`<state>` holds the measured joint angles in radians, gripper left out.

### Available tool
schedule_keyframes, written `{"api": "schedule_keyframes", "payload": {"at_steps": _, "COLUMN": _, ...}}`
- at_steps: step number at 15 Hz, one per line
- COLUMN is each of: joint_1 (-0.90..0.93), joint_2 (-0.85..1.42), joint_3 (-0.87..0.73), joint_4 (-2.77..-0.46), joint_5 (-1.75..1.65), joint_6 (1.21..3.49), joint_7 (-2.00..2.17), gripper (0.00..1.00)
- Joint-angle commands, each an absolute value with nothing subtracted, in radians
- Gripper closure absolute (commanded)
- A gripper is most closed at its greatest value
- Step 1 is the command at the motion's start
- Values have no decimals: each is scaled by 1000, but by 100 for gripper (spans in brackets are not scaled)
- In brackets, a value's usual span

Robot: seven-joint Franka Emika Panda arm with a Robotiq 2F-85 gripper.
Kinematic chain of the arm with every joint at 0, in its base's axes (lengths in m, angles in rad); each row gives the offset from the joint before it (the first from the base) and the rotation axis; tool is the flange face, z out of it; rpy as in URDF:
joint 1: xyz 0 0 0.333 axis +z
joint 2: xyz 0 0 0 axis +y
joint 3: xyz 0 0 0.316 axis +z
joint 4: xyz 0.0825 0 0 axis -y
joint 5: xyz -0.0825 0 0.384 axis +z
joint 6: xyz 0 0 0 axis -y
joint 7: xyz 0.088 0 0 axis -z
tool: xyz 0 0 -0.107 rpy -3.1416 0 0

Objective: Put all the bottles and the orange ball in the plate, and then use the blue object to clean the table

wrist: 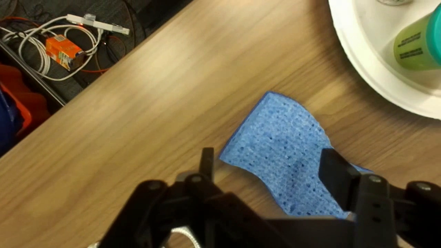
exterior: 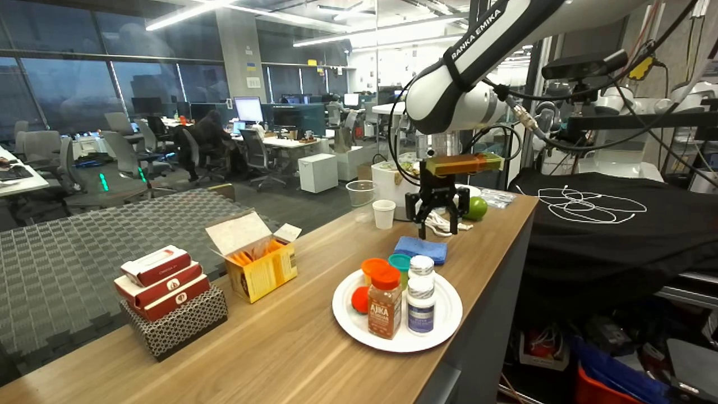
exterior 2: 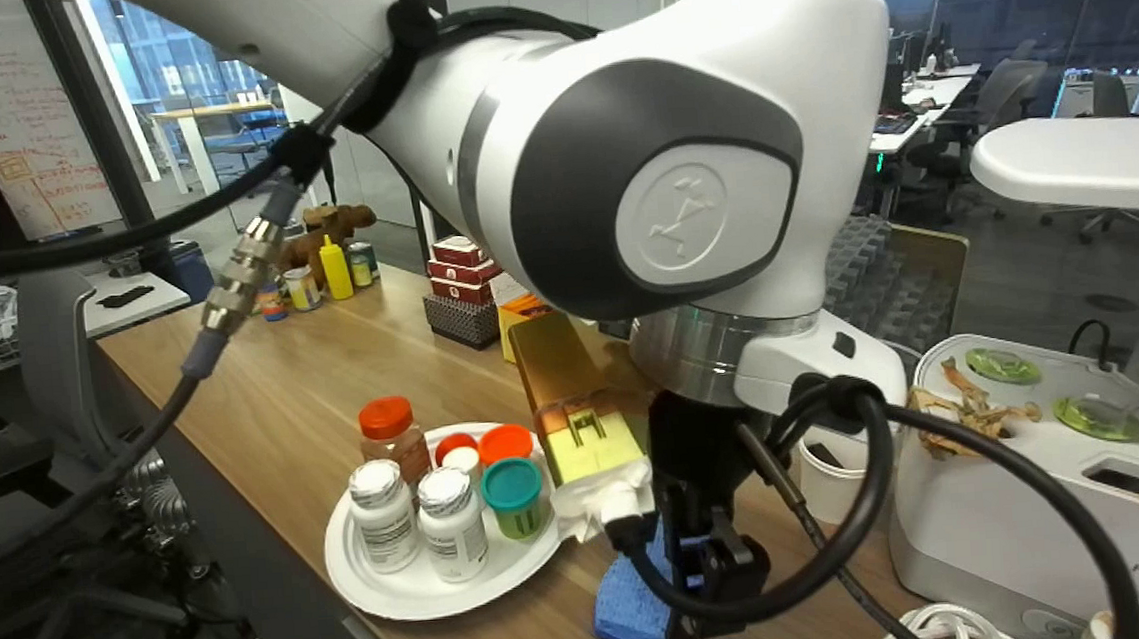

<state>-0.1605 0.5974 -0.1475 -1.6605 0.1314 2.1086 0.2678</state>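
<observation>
The blue object, a sponge (wrist: pixel 282 148) with a curved outline, lies flat on the table beside the plate. My gripper (wrist: pixel 267 155) is over it with fingers apart; the right one overlaps the sponge in the wrist view, the left stands just off its corner. Whether they touch it I cannot tell. In an exterior view the gripper (exterior: pixel 438 231) hangs above the sponge (exterior: pixel 420 249). On the white plate (exterior: pixel 349 328) stand a brown bottle (exterior: pixel 385 306) with a red cap, a blue-labelled white bottle (exterior: pixel 420 308) and another white bottle (exterior 2: pixel 384 523). The orange ball (exterior: pixel 360 300) rests there too, partly hidden.
An orange cup (exterior: pixel 372 266) and a teal-topped cup (exterior 2: pixel 514 499) share the plate. White cord (exterior: pixel 443 224), a paper cup (exterior: pixel 384 214) and a white bin (exterior 2: pixel 1025 518) stand near the arm. Farther along are a yellow box (exterior: pixel 263 275) and stacked red boxes (exterior: pixel 165 286).
</observation>
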Motion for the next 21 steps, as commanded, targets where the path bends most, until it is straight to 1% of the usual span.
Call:
{"api": "schedule_keyframes", "payload": {"at_steps": 1, "joint_1": -152, "joint_2": 554, "joint_3": -146, "joint_4": -1698, "joint_5": 148, "joint_6": 2118, "joint_7": 289, "gripper": 51}}
{"api": "schedule_keyframes", "payload": {"at_steps": 3, "joint_1": -144, "joint_2": 550, "joint_3": -157, "joint_4": -1712, "joint_5": 143, "joint_6": 2113, "joint_7": 326, "gripper": 65}}
{"api": "schedule_keyframes", "payload": {"at_steps": 6, "joint_1": -139, "joint_2": 546, "joint_3": -162, "joint_4": -1737, "joint_5": 146, "joint_6": 2103, "joint_7": 375, "gripper": 89}}
{"api": "schedule_keyframes", "payload": {"at_steps": 7, "joint_1": -137, "joint_2": 550, "joint_3": -163, "joint_4": -1742, "joint_5": 146, "joint_6": 2100, "joint_7": 391, "gripper": 95}}
{"api": "schedule_keyframes", "payload": {"at_steps": 8, "joint_1": -136, "joint_2": 551, "joint_3": -162, "joint_4": -1747, "joint_5": 146, "joint_6": 2098, "joint_7": 401, "gripper": 100}}
{"api": "schedule_keyframes", "payload": {"at_steps": 10, "joint_1": -133, "joint_2": 547, "joint_3": -165, "joint_4": -1758, "joint_5": 145, "joint_6": 2098, "joint_7": 422, "gripper": 100}}
{"api": "schedule_keyframes", "payload": {"at_steps": 11, "joint_1": -131, "joint_2": 543, "joint_3": -167, "joint_4": -1763, "joint_5": 143, "joint_6": 2098, "joint_7": 432, "gripper": 74}}
{"api": "schedule_keyframes", "payload": {"at_steps": 12, "joint_1": -129, "joint_2": 540, "joint_3": -168, "joint_4": -1765, "joint_5": 141, "joint_6": 2096, "joint_7": 439, "gripper": 74}}
{"api": "schedule_keyframes", "payload": {"at_steps": 13, "joint_1": -127, "joint_2": 538, "joint_3": -169, "joint_4": -1767, "joint_5": 141, "joint_6": 2097, "joint_7": 447, "gripper": 68}}
{"api": "schedule_keyframes", "payload": {"at_steps": 21, "joint_1": -129, "joint_2": 508, "joint_3": -174, "joint_4": -1769, "joint_5": 146, "joint_6": 2089, "joint_7": 477, "gripper": 8}}
